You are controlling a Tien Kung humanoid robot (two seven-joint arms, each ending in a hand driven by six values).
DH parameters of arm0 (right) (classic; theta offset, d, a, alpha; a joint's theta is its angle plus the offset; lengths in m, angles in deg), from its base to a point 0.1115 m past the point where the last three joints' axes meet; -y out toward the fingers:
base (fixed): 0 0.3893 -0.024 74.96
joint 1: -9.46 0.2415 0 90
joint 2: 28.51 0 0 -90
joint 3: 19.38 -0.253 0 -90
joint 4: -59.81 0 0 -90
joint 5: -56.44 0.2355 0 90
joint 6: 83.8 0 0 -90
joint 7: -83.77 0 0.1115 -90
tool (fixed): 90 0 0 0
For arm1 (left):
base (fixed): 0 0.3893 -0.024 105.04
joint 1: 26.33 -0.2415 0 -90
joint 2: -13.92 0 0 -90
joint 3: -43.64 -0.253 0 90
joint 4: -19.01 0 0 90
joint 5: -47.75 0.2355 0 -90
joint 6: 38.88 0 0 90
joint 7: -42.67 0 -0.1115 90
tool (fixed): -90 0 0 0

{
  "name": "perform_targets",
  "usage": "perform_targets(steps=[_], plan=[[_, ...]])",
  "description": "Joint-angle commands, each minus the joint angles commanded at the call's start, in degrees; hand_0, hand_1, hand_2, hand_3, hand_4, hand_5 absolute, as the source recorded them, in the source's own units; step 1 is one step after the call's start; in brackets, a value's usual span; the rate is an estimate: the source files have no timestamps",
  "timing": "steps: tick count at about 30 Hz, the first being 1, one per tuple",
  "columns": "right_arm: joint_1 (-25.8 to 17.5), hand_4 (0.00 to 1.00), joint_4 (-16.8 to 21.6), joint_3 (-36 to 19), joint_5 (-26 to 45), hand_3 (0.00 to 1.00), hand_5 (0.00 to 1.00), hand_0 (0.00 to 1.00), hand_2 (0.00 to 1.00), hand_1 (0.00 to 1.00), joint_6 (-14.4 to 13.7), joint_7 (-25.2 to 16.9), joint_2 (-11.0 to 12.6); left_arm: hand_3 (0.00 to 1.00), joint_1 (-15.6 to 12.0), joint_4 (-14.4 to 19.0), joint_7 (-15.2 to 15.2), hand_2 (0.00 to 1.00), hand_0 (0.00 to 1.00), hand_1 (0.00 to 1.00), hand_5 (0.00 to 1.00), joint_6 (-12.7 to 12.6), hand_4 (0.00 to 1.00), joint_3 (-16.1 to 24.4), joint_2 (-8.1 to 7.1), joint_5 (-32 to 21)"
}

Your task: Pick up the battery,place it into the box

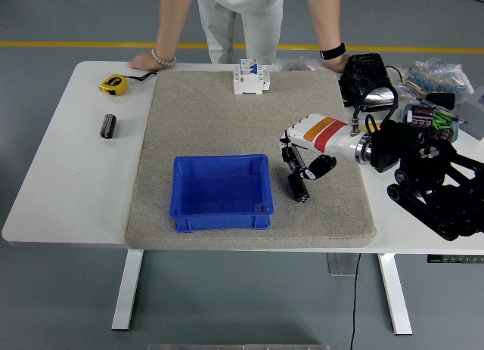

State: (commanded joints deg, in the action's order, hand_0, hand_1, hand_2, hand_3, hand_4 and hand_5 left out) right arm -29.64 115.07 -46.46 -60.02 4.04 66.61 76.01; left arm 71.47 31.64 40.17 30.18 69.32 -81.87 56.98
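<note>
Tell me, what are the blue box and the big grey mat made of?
The blue box looks like hard plastic: smooth, slightly shiny walls, moulded rim. The grey mat looks like felt or short carpet: dull, speckled and fuzzy, though I can't be sure which.

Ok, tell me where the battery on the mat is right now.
In the head view the battery lies on the grey mat, just right of the blue box, directly beneath the right hand.
</note>
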Motion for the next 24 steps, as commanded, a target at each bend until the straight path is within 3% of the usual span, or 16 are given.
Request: perform_targets(steps=[10, 12, 13, 18, 19, 24], plan=[[2.89, 0.667, 4.19, 3.65, 0.73, 0.481, 0.002, 0.568, 0.495, 0.453, 0.73, 0.77, -5.21, 0.709, 0.14, 0.03, 0.13, 0.766, 0.714, 0.658, 0.529, -0.11, 0.731, -0.15, -0.17, 0.0], [3.28, 0.667, 4.4, 4.74, 0.9, 0.481, 0.002, 0.568, 0.495, 0.453, 1.2, 0.94, -6.07, 0.709, 0.19, 0.05, 0.18, 0.766, 0.714, 0.658, 0.529, -0.15, 0.731, -0.28, -0.17, -0.15], [3.51, 0.705, 4.33, 5.32, 0.76, 0.562, 0.041, 0.596, 0.561, 0.518, 1.56, 1.07, -6.55, 0.709, 0.23, 0.06, 0.21, 0.767, 0.714, 0.654, 0.529, -0.15, 0.732, -0.36, -0.17, -0.24], [4.33, 0.705, 3.08, 7.62, -0.11, 0.562, 0.041, 0.596, 0.561, 0.518, 3.27, 1.9, -8.3, 0.709, 0.43, 0.12, 0.29, 0.767, 0.714, 0.654, 0.529, -0.2, 0.732, -0.61, -0.21, -0.45], [4.39, 0.986, 2.78, 7.84, -0.31, 0.923, 0.226, 0.718, 0.791, 0.7, 3.36, 2.05, -8.51, 0.708, 0.45, 0.12, 0.34, 0.766, 0.713, 0.651, 0.529, -0.21, 0.731, -0.67, -0.22, -0.54], [4.48, 0.986, 1.89, 8.15, -0.29, 0.923, 0.226, 0.718, 0.791, 0.7, 2.62, 1.81, -8.86, 0.708, 0.53, 0.14, 0.38, 0.766, 0.713, 0.651, 0.529, -0.27, 0.731, -0.71, -0.24, -0.57]])
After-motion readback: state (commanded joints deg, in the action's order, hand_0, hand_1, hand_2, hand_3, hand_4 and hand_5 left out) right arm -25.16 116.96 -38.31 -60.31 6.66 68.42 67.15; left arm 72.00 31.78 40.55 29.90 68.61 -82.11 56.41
